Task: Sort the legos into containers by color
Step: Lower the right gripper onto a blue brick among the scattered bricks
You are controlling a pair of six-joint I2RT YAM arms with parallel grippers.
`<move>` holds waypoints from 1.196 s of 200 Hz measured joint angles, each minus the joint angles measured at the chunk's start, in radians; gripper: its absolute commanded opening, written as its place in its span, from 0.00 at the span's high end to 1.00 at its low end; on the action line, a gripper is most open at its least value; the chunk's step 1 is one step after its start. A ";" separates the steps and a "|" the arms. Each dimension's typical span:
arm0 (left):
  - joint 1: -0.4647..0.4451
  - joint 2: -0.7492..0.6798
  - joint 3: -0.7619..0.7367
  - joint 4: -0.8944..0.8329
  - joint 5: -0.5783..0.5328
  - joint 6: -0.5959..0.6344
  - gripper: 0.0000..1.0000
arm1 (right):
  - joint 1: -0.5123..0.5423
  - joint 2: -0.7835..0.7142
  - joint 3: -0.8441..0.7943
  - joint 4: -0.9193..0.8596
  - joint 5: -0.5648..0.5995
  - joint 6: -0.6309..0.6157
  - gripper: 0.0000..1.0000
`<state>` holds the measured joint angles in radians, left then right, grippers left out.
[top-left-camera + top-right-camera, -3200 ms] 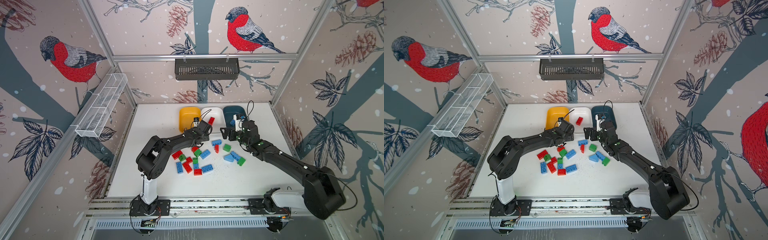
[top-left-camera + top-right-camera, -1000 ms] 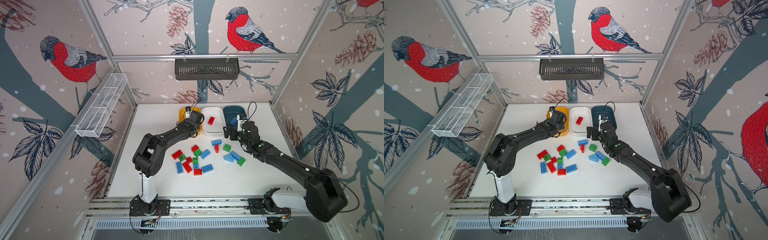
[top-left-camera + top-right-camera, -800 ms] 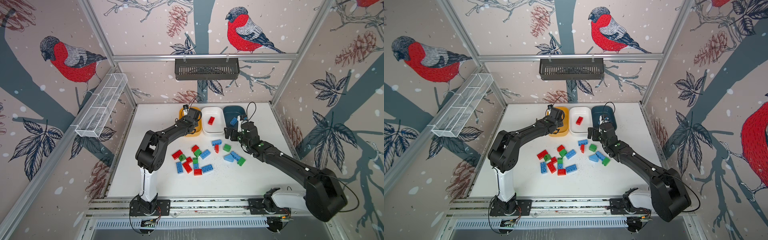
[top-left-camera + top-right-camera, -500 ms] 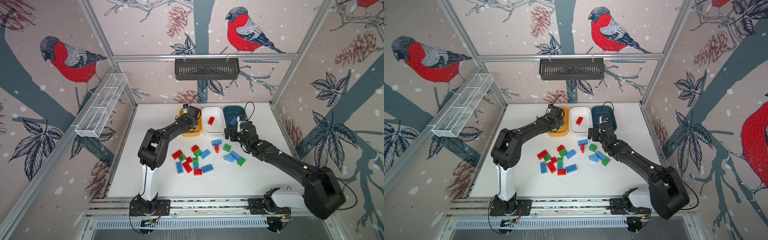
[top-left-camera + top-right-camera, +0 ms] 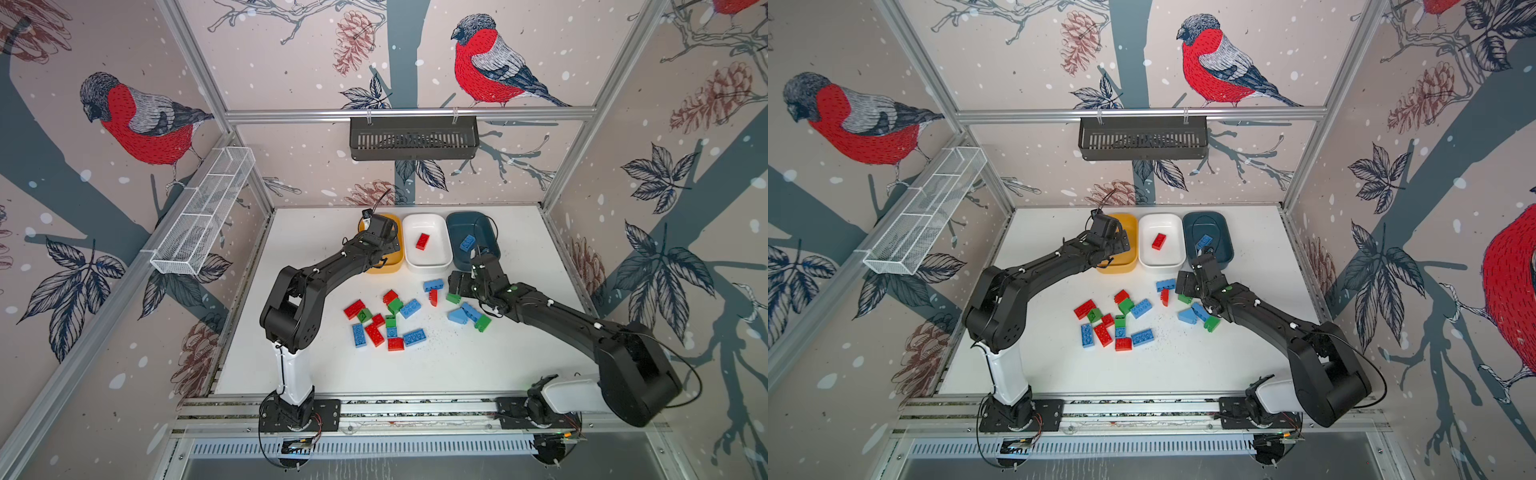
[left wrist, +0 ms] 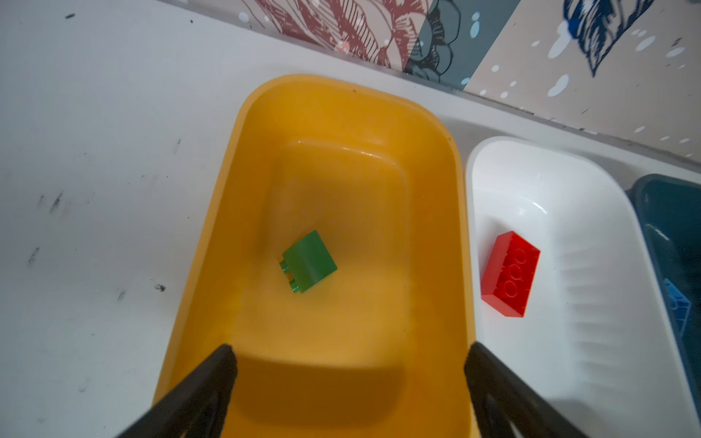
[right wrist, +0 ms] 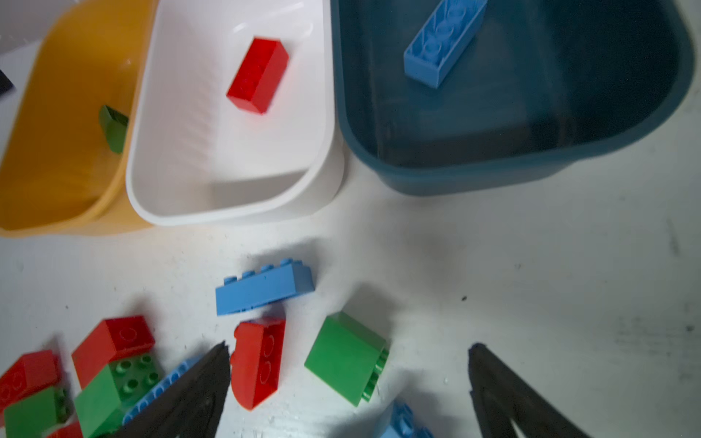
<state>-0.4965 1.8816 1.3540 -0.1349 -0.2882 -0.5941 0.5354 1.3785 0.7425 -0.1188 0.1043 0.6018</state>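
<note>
Three tubs stand in a row at the back: yellow (image 5: 395, 261), white (image 5: 430, 268) and teal (image 5: 469, 222). My left gripper (image 6: 349, 352) hangs open over the yellow tub (image 6: 242, 113) with nothing between its fingers. A green lego (image 6: 309, 261) lies on that tub's floor. A red lego (image 5: 422, 241) lies in the white tub and a blue lego (image 5: 467, 243) in the teal one. My right gripper (image 7: 349, 344) stands open low over the table, above a green lego (image 7: 343, 364) and beside a red one (image 7: 258, 364). Several loose legos (image 5: 386, 324) lie mid-table.
A black slotted basket (image 5: 413, 137) hangs on the back wall and a white wire rack (image 5: 203, 212) on the left wall. A blue lego (image 7: 263, 288) lies between my right gripper and the white tub. Enclosure walls close in the table on three sides.
My left gripper moved over the yellow tub and opened; the green lego it carried now lies in the tub. My right gripper shifted slightly toward the loose legos.
</note>
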 measured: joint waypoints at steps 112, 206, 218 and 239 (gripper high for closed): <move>0.000 -0.082 -0.106 0.106 0.002 0.018 0.03 | 0.084 -0.019 -0.029 -0.140 -0.041 0.022 0.25; 0.000 -0.082 -0.111 0.105 0.002 0.014 0.03 | 0.140 0.026 -0.033 -0.167 -0.052 -0.008 0.24; 0.000 -0.082 -0.111 0.105 0.002 0.014 0.03 | 0.152 0.044 -0.025 -0.167 -0.051 -0.011 0.24; 0.000 -0.082 -0.112 0.105 0.000 0.014 0.03 | 0.167 0.078 -0.013 -0.167 -0.046 -0.011 0.24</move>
<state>-0.4965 1.8000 1.2419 -0.0296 -0.2886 -0.5800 0.7021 1.4567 0.7300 -0.2855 0.0586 0.5903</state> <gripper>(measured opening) 0.968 0.759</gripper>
